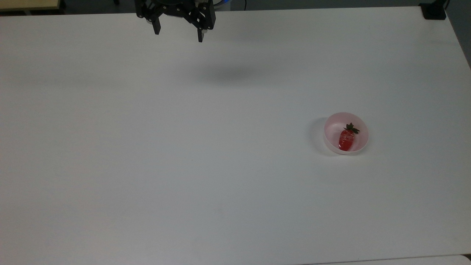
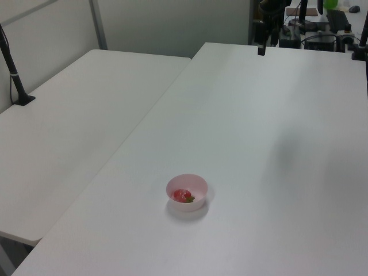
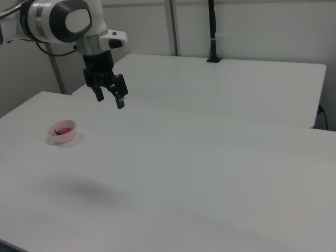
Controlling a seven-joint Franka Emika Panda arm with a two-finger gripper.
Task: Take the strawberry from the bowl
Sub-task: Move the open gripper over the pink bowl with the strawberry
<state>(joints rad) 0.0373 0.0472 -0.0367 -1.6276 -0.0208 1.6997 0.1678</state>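
Even, diffuse overhead light, no hard glare; the white table (image 1: pixel 147 165) reads slightly grey-blue with mild vignetting toward the top view's corners. Soft blurred shadow of the gripper (image 1: pixel 178 35) falls on the tabletop below it in the top view and as a dim smear in the right view; the bowl (image 1: pixel 333 145) casts a faint shadow toward the top view's left. Strawberry (image 1: pixel 346 139) shows small specular highlights, all three views a bit soft and noisy
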